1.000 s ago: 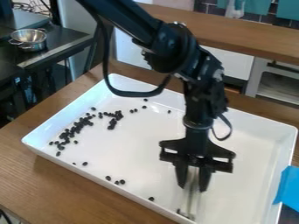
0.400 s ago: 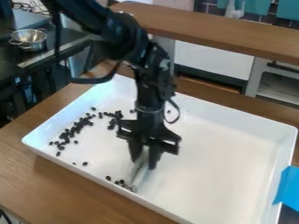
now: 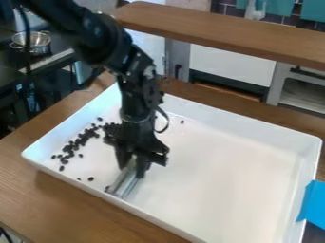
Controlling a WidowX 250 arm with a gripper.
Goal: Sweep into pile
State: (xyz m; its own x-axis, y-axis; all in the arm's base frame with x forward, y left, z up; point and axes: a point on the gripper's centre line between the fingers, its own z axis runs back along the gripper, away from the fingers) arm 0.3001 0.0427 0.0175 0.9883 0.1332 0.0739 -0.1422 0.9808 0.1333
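Observation:
The gripper (image 3: 132,166) hangs low over the front-left part of the white tray (image 3: 222,175), shut on a translucent, greyish sweeping tool (image 3: 124,182). The tool's lower end rests near the tray's front wall, with a dark bean at its left edge. Most of the dark beans (image 3: 79,141) lie in a loose band along the tray's left side. A few single beans (image 3: 90,179) are scattered left of the tool, and one lone bean (image 3: 182,122) sits toward the back. The arm hides part of the group behind it.
Blue tape (image 3: 312,204) is stuck over the tray's right edge. The tray stands on a wooden table (image 3: 70,204). A raised wooden shelf (image 3: 222,35) runs behind it, and a metal colander (image 3: 32,42) stands on the dark counter at the upper left.
The gripper has moved left across the tray with the tool, along the front wall. Beans near that wall have shifted left or are now hidden. The tray has shifted very slightly left.

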